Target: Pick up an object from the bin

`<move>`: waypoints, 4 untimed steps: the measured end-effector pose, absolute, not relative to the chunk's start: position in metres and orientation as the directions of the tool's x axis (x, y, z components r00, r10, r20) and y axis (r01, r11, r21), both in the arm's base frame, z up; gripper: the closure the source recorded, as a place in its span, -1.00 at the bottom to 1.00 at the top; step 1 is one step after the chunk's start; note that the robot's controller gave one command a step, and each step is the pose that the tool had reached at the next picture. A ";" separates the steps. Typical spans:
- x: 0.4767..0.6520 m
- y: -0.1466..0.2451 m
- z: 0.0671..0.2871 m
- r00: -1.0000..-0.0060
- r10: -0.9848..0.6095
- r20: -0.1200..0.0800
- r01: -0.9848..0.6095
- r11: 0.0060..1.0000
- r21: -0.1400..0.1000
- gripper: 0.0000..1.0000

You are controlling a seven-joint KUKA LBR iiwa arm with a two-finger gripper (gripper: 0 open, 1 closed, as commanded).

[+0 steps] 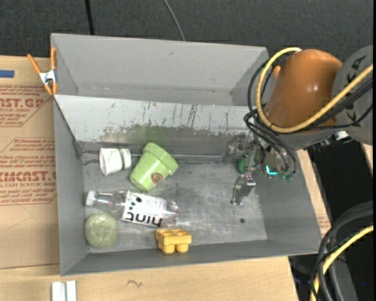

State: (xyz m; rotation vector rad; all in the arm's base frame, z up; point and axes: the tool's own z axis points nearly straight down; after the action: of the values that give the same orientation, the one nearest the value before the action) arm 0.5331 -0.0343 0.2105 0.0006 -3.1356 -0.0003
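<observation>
Bearing scuffs: bin floor point(197, 196) beneath gripper point(240, 195)

The orange cover point(304, 89) on the wrist hides the right back corner of the bin point(175, 68) and also the upper part of the gripper point(240, 194), which is lost among dark cables point(263, 140). The arm point(357, 99) is cut off by the right edge. Whether the gripper touches the bin floor, I cannot tell. On the clear bottle point(135, 207) the black letters of the label are not readable. The white thing point(114, 160) just beside the green cup point(151, 166) is too small to say if it is a cap or a little cup. The round brown mark on the green cup is too small to tell. A dark spot point(242, 220) near the gripper cannot be identified.
</observation>
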 end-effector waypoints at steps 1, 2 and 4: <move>0.535 -0.034 0.214 -1.000 -0.001 -0.002 -0.001 1.000 -0.001 1.00; 0.535 -0.034 0.214 -1.000 -0.001 -0.002 -0.001 1.000 -0.001 1.00; 0.550 -0.016 0.185 -0.994 0.111 0.000 0.111 0.994 0.002 1.00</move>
State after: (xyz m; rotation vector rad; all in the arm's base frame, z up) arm 0.5498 -0.0157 0.1853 -0.1746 -3.1370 -0.0026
